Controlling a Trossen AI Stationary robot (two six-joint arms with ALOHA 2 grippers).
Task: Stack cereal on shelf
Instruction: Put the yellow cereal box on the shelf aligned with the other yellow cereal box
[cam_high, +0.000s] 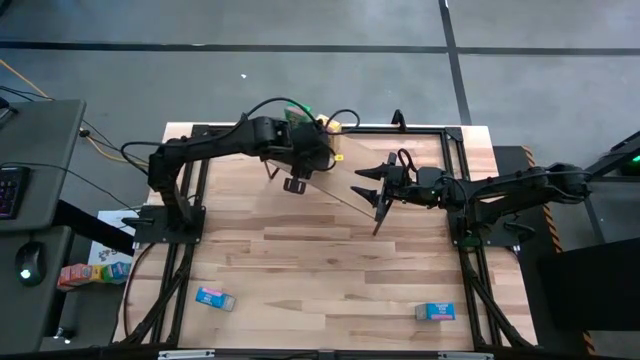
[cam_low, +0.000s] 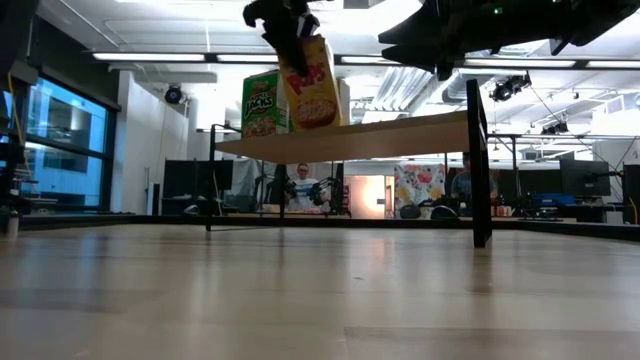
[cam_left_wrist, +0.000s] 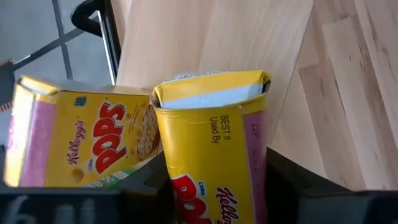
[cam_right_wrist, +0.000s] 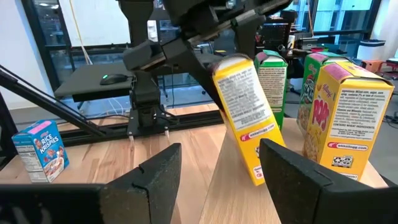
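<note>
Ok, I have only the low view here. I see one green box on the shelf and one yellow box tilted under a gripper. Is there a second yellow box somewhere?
Observer: Yes. A second yellow box stands upright on the shelf, right beside the tilted yellow box.
Operator: And the blue ones? I see none.
Observer: Two blue boxes lie on the table, near its front edge, far from the shelf and apart from each other.
Operator: Does the right gripper carry something?
Observer: No. The right gripper is open and empty, pointing at the tilted yellow box.
</note>
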